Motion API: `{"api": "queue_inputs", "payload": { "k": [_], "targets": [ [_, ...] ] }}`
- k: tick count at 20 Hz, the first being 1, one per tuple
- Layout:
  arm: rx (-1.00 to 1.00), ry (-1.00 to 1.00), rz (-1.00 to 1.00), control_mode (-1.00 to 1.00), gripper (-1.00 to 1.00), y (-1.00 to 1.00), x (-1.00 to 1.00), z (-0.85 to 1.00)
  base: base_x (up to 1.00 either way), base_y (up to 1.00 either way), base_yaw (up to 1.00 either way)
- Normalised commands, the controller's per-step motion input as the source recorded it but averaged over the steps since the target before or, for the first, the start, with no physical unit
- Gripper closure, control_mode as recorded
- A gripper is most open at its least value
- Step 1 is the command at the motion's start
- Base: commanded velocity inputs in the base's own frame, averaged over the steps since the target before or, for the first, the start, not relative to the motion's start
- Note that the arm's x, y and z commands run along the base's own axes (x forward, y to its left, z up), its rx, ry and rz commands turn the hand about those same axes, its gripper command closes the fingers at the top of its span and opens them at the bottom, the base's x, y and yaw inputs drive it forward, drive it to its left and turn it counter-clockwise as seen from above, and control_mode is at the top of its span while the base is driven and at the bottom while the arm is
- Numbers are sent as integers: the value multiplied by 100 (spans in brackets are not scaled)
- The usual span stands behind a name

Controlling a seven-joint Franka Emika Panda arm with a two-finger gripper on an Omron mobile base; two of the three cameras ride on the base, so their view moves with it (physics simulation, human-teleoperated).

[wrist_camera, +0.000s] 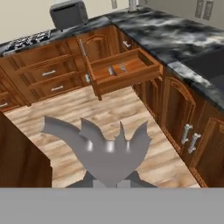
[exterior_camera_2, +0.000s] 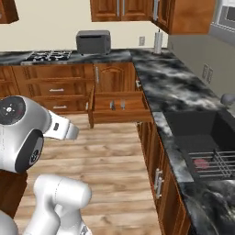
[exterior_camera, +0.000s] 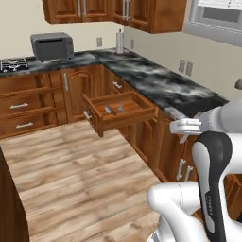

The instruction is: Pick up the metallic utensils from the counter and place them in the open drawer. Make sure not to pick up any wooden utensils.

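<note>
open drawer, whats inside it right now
Two small utensils lie side by side on the drawer floor: a dark-handled cleaver and a small silver fork. The front wall hides the floor just behind it.

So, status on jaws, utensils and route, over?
Jaws empty. Drawer open, two utensils already inside. Bare floor between, nothing blocking.

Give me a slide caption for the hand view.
Empty gripper facing the open drawer.
</note>
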Motion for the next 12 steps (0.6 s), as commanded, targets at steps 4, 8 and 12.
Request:
{"api": "queue_inputs", "payload": {
  "k": [4, 8, 12],
  "targets": [
    [0, 0, 0, 100, 100, 0, 0, 0, 100, -10, 34],
    [0, 0, 0, 100, 100, 0, 0, 0, 100, 8, 34],
    [0, 0, 0, 100, 100, 0, 0, 0, 100, -59, 35]
  ]
}}
